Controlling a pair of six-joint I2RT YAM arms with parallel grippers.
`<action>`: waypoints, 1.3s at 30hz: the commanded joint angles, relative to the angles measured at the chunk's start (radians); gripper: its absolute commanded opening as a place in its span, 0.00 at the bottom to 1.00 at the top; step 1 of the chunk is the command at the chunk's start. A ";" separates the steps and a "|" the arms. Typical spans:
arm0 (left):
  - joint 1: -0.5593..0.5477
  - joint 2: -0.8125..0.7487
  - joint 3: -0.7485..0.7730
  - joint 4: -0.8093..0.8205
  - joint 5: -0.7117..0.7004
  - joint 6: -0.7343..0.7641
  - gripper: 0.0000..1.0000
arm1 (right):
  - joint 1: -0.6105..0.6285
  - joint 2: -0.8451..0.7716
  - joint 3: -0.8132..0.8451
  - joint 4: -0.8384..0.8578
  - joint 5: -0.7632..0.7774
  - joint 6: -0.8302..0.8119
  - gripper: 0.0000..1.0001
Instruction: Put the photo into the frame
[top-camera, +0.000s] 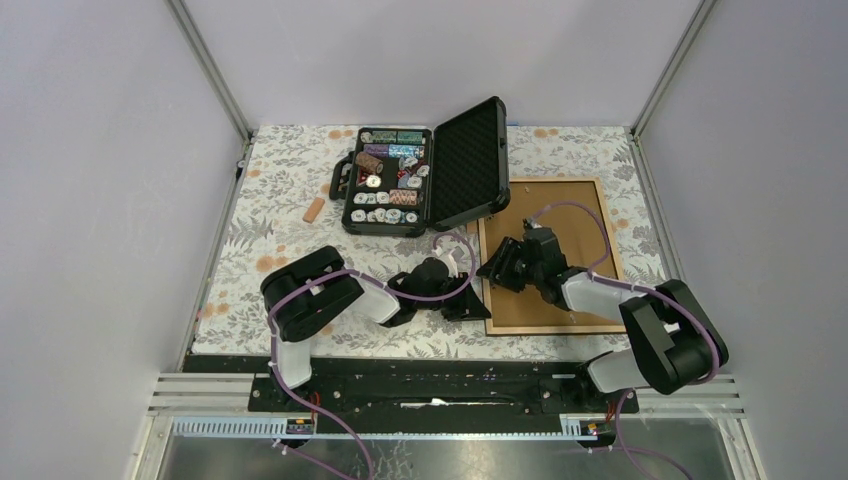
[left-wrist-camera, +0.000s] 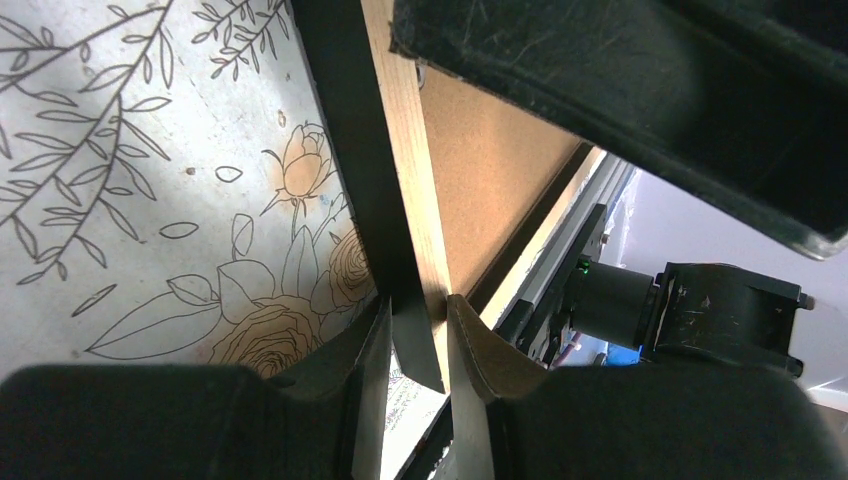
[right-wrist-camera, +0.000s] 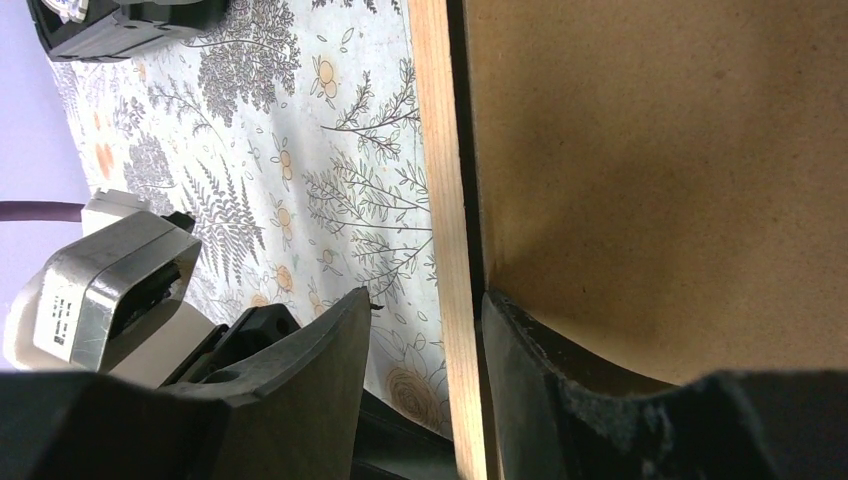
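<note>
- Brown backing board (right-wrist-camera: 650, 150) is seen facing up, so the frame (top-camera: 575, 245) is laid back side up on the floral-covered worktop (top-camera: 290, 200). It sits at about 3 o'clock from the worktop's middle, with an open poker chip case (top-camera: 390, 180) near its 11 o'clock corner.
- Its long axis is judged to run roughly from 12 to 6 o'clock in the top view, with the black front turned down.
- The photo is not shown in any view, so its place cannot be told.
- The left hand (left-wrist-camera: 420, 305) is closed on the frame's 9 o'clock rail near the 7 o'clock corner, with light wood and black edge pinched between its fingers.
- The right hand (right-wrist-camera: 425, 300) is set astride the same rail further toward 12 o'clock and is half open. One finger is laid on the board against the rail's inner edge. Cloth is visible between the other finger and the outer edge, so nothing is gripped.
- The step in hand is judged to be the raising of this rail.
- For that to be done well, the right hand should be closed fully before any lift and both hands raised together evenly. The 3 o'clock rail should be left down as a hinge, so that the thin frame is neither twisted nor slid toward the case.
</note>
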 joint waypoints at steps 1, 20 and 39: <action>-0.006 0.005 -0.005 -0.085 -0.012 0.046 0.28 | 0.021 0.025 -0.080 -0.181 -0.119 0.039 0.54; -0.008 -0.041 -0.039 -0.092 -0.002 0.043 0.29 | 0.018 -0.160 0.147 -0.452 0.034 -0.155 0.81; -0.075 0.155 0.230 -0.180 0.096 0.078 0.32 | -0.248 -0.164 0.047 -0.169 -0.014 -0.138 0.72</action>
